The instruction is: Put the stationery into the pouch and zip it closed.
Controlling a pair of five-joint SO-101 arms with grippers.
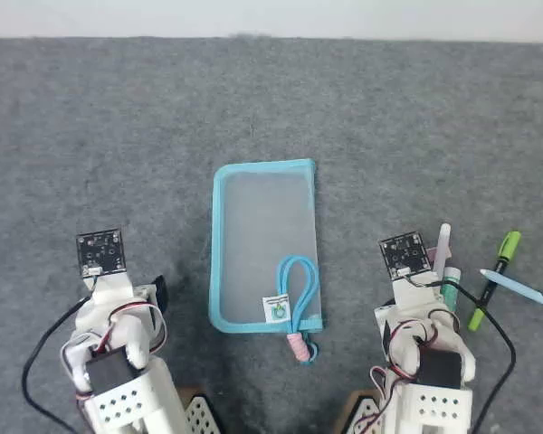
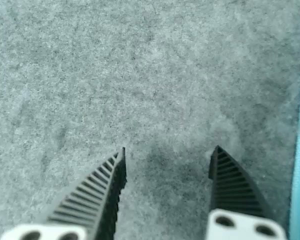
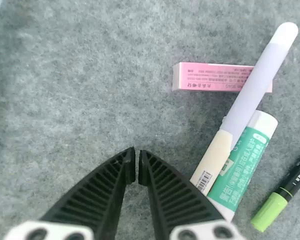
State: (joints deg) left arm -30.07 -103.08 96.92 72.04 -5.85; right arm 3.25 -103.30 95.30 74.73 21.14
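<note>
Grey felt separates pouch from wide left hand; right hand pinched narrow.

Pouch centre of table; pens w/ eraser well to its right, one pen across eraser

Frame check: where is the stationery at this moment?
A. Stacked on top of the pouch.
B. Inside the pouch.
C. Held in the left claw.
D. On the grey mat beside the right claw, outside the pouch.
D: the pink eraser, lilac pen, green-and-white tube and green marker lie on the mat by the shut right claw, apart from the pouch.
</note>
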